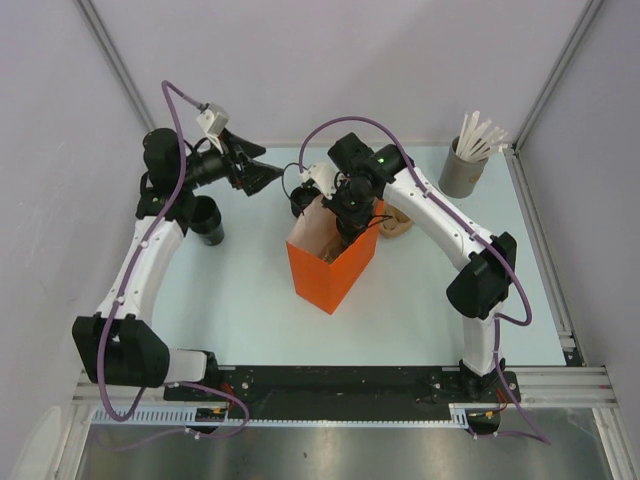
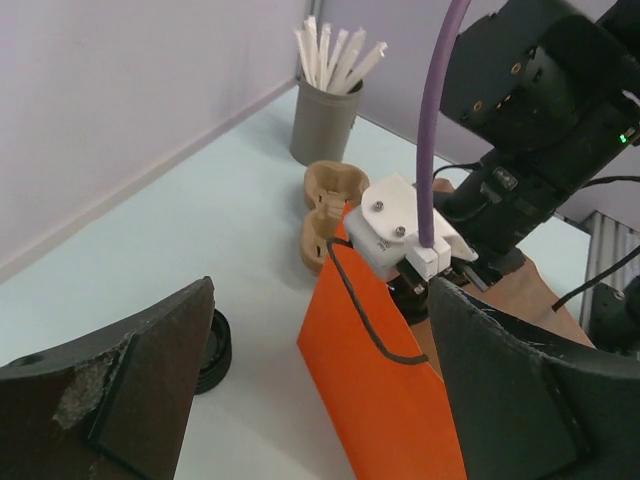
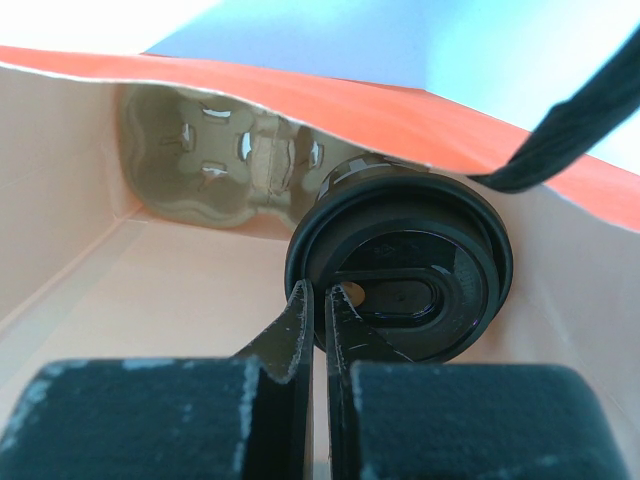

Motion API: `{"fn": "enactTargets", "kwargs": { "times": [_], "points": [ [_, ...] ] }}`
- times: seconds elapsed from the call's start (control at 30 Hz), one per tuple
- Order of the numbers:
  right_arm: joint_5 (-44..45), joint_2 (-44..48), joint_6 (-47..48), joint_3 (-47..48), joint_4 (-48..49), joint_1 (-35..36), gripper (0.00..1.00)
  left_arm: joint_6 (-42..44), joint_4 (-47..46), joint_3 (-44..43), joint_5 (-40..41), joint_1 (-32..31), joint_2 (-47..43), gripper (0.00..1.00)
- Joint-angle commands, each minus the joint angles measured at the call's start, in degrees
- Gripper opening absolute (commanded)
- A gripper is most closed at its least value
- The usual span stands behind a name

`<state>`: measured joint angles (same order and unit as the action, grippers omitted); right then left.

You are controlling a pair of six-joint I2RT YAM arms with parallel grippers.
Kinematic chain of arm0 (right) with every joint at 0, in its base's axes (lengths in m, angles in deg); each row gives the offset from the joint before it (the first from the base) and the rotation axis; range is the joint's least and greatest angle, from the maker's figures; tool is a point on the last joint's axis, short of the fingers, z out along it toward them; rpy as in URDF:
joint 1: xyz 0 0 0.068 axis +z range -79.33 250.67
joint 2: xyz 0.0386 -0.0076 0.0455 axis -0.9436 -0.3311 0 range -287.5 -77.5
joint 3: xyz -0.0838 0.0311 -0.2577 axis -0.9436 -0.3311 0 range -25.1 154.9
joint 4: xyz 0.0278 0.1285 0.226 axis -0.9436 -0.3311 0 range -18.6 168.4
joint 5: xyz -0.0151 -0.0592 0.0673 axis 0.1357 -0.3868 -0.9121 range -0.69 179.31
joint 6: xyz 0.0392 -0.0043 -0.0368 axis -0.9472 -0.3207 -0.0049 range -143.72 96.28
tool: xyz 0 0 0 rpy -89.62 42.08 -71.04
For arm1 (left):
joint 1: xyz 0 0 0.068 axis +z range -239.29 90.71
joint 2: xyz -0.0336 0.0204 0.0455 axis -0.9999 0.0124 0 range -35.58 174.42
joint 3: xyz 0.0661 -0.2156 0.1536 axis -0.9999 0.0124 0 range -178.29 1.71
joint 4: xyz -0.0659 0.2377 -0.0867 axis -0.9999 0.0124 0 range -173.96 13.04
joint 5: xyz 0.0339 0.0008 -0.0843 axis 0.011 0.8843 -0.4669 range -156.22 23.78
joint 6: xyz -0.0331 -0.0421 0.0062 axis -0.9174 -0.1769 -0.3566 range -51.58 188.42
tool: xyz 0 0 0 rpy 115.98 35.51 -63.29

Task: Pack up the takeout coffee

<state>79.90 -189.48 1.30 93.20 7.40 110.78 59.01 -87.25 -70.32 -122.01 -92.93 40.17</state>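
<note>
Black foam-padded fingers (image 3: 130,420) of the right gripper (image 3: 318,320) fill the foreground of its wrist view. Their thin tips are pressed together, nipping the raised rim of the takeout coffee (image 3: 400,270), a small black disposable cup under a round black plastic lid. The cup is lid-up, down inside the tall orange paper bag (image 3: 300,85); whether it rests on the bottom cannot be told. Beside the bag the left gripper (image 1: 265,168) hangs with jaws wide apart, holding nothing. By its look the cup is light, thin-walled and easily crushed, and the glossy lid is likely only pressed on, so a pinch there may slip or pop it off. Round the body, just under the lid, seems the safer hold.
</note>
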Motion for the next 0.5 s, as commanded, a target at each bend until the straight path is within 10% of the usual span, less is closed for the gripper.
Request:
{"fn": "enactTargets", "kwargs": {
  "times": [0.0,0.47],
  "points": [
    [0.71,1.77,-1.02,0.26,1.04,-0.04,0.0,1.85,2.84,-3.11,-4.15,-0.84,3.17,0.92],
    [0.8,2.12,-0.93,-0.09,0.87,0.14,0.0,5.01,8.3,-7.07,-2.83,-3.65,8.01,0.72]
  ]
}}
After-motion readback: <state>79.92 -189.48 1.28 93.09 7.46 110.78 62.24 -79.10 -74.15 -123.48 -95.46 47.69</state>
